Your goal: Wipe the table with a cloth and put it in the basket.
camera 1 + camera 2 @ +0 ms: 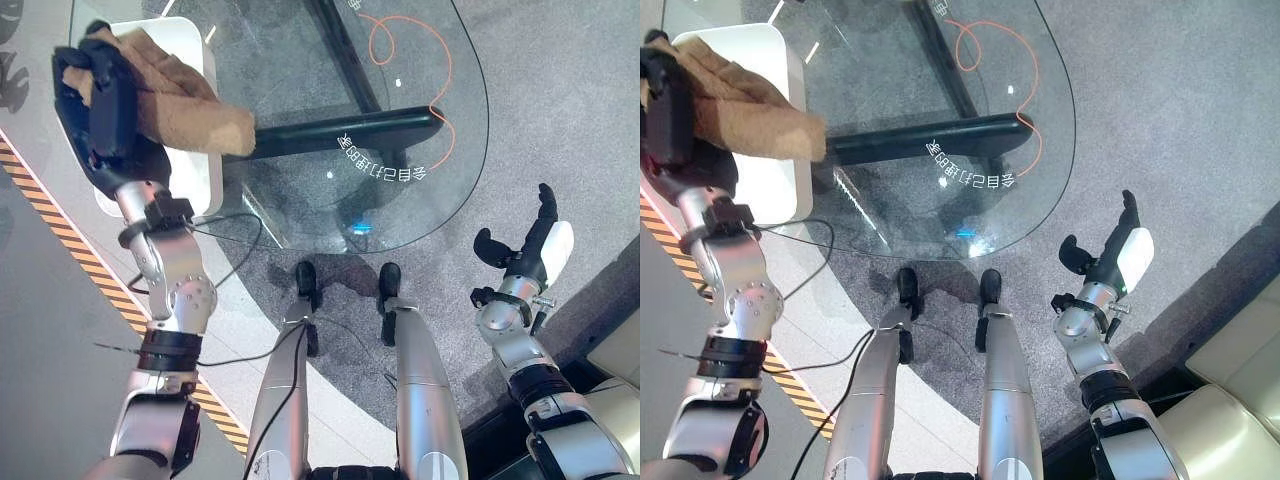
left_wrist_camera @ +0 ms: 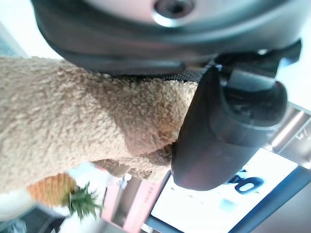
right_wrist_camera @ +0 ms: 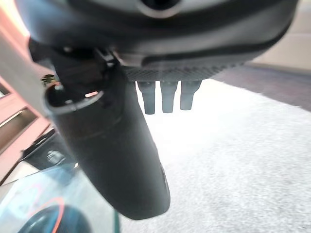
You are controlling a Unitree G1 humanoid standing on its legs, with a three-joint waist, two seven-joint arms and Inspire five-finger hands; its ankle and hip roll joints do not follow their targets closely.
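My left hand [image 1: 100, 105] is shut on a tan fleecy cloth [image 1: 185, 105], held above a white basket [image 1: 200, 170] at the left edge of the glass table [image 1: 400, 150]. The cloth drapes rightward from the hand, its end hanging over the basket's rim toward the glass. In the left wrist view the cloth [image 2: 73, 126] is pressed between the thumb [image 2: 223, 131] and the palm. My right hand [image 1: 1110, 255] hangs off the table's right side over the carpet, fingers straight and holding nothing; its thumb [image 3: 116, 160] shows close up in the right wrist view.
The glass top has a dark metal base [image 1: 350, 130] beneath it and an orange line printed in loops on the far side. A yellow-and-black striped floor strip [image 1: 70, 245] runs along the left. A beige sofa corner [image 1: 1230, 400] stands at the lower right.
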